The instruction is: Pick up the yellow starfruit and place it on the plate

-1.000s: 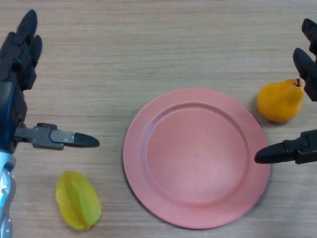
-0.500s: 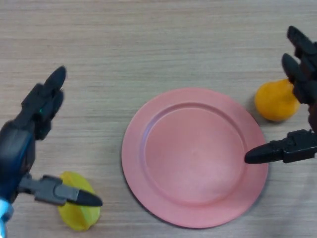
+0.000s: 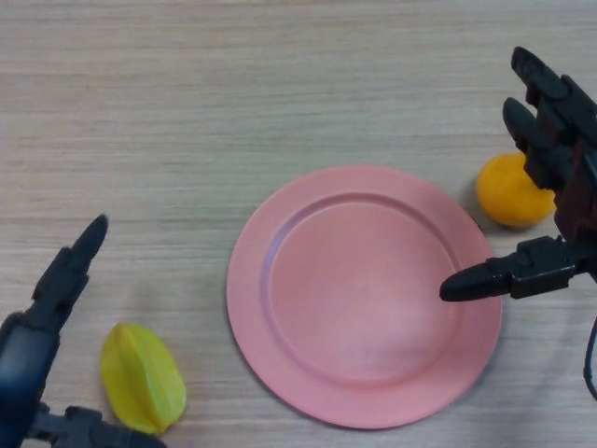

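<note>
pale wood-grain table (image 3: 280, 84) fills the view. nearest, the yellow starfruit (image 3: 142, 377) lies at bottom left between the left hand's (image 3: 42, 336) spread, straight fingers. beyond sits the pink plate (image 3: 364, 295), bare. the right hand (image 3: 555, 201), fingers extended, partly covers an orange pear (image 3: 508, 191).

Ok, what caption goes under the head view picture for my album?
Open left hand beside yellow starfruit; open right hand over round pink plate's edge, near orange pear.

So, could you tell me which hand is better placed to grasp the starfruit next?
The left hand: it is open right beside the starfruit. The right hand is across the plate, by the pear.
</note>
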You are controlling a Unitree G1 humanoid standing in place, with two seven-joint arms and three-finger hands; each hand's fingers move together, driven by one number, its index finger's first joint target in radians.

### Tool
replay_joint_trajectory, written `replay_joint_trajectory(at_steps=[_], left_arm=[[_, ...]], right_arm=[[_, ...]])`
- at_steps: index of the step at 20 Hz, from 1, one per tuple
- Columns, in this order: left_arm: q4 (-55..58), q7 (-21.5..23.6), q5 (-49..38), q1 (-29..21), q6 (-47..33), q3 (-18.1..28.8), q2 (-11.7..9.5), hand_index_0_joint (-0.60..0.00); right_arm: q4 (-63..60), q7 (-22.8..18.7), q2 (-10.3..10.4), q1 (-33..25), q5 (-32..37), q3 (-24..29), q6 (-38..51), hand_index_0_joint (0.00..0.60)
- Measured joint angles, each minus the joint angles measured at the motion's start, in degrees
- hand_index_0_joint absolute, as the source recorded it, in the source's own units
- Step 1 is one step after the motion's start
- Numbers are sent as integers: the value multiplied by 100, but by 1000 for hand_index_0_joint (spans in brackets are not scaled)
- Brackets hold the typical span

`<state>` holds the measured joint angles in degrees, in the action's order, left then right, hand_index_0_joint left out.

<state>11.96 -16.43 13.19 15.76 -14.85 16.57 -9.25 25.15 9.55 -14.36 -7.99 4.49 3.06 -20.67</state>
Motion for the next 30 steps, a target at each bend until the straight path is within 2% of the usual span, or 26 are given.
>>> replay_joint_trajectory(at_steps=[2,6,12,13,14,15,16,17,18,20,28,30], left_arm=[[-246,240,344,7,-98,23,2,0],[-673,536,446,23,-310,21,0,0],[-1087,576,425,-138,-480,-204,-171,0],[-1144,661,425,-158,-516,-215,-172,-49],[-1186,681,424,-166,-540,-217,-180,-149],[-1242,715,424,-169,-545,-220,-182,-299],[-1243,725,424,-171,-545,-240,-186,-399],[-1260,858,420,-174,-565,-314,-195,-541],[-1314,982,412,-180,-647,-337,-201,-600],[-1349,1029,127,-182,-690,-422,-232,-600],[-1098,891,152,-124,-800,-389,-232,-600],[-369,852,-537,-109,-528,-322,-127,-600]], right_arm=[[12,-26,5,0,0,-17,0,0],[91,-95,14,7,1,-17,0,0],[212,-109,13,34,2,-16,0,0],[212,-109,13,47,1,-16,-1,0],[212,-109,13,47,2,-16,-1,0],[212,-109,13,47,2,-17,-1,0],[212,-109,13,47,2,-17,-1,0],[212,-109,13,46,2,-17,-1,0],[212,-109,13,46,2,-17,-1,0],[212,-109,13,47,2,-17,-1,0],[256,-108,13,59,2,-17,-2,0],[306,-107,14,71,2,-19,-55,0]])
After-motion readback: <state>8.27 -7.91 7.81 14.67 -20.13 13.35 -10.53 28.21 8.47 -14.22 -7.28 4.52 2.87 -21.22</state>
